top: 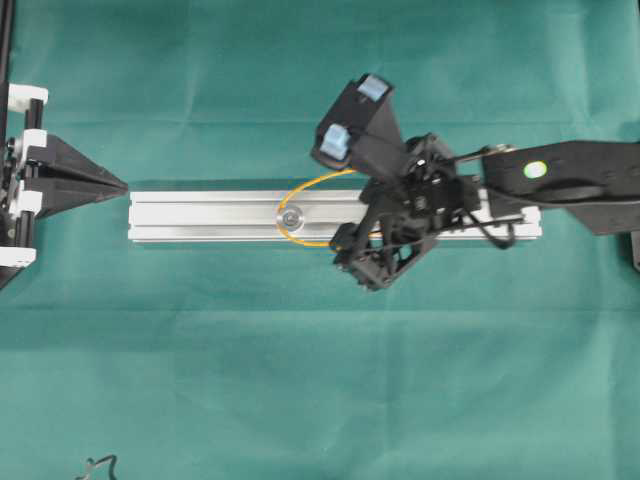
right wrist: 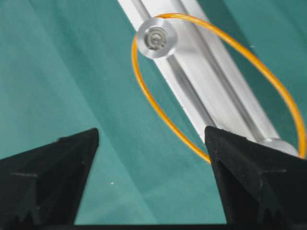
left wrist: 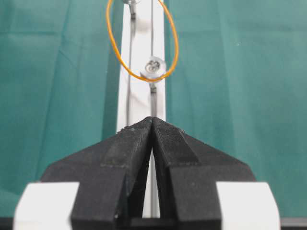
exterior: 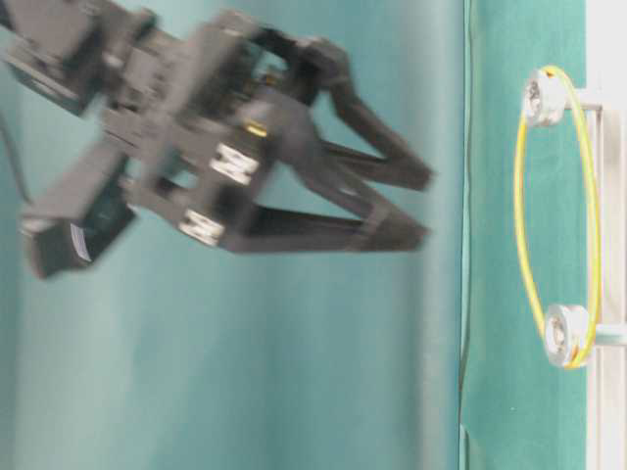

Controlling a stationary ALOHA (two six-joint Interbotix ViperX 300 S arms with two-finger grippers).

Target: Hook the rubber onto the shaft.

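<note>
Thin orange rubber band (top: pixel 300 205) stretched along the silver aluminium rail (top: pixel 200 216); looped round 2 pulley shafts (exterior: pixel 544 96) only at table level; right gripper (right wrist: pixel 151 143) agape, empty; left gripper (left wrist: pixel 152 125) closed

Even, bright light falls across every view, with only soft shadows. The table-level view shows the right hand (exterior: pixel 416 206) smeared by motion blur. In the left wrist view the left hand (left wrist: pixel 152 125) is sharp, while the rail (left wrist: pixel 142 72) beyond it glares white.

Bare green cloth (top: pixel 300 340) flanks the rail (top: pixel 200 215); the right tool (top: pixel 350 115) overhangs it.
</note>
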